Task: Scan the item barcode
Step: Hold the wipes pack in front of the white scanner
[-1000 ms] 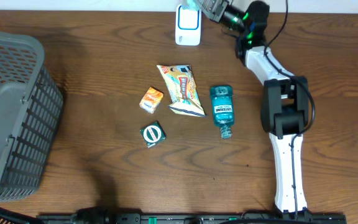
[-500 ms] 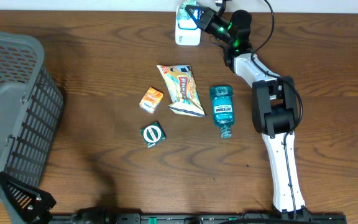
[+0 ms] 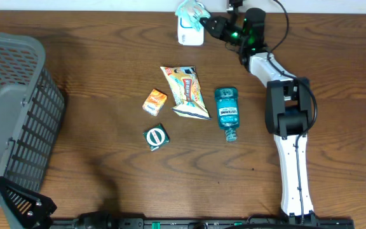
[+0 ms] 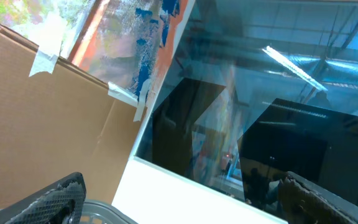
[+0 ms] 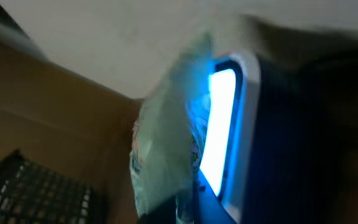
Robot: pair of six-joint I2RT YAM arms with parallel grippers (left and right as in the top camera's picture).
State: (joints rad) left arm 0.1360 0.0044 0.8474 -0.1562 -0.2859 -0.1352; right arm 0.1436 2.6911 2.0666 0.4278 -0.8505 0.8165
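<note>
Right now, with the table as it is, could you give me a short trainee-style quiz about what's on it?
1. True or false: the teal plastic mouthwash bottle lies on the brown wooden table, outside the grey plastic mesh basket.
2. The right gripper holds a pale green crinkly packet close to which thing? A) the white boxy scanner B) the mouthwash bottle C) the basket
3. Fill in: the left gripper is ____ (open or shut).
Key: 1 true; 2 A; 3 open.
</note>
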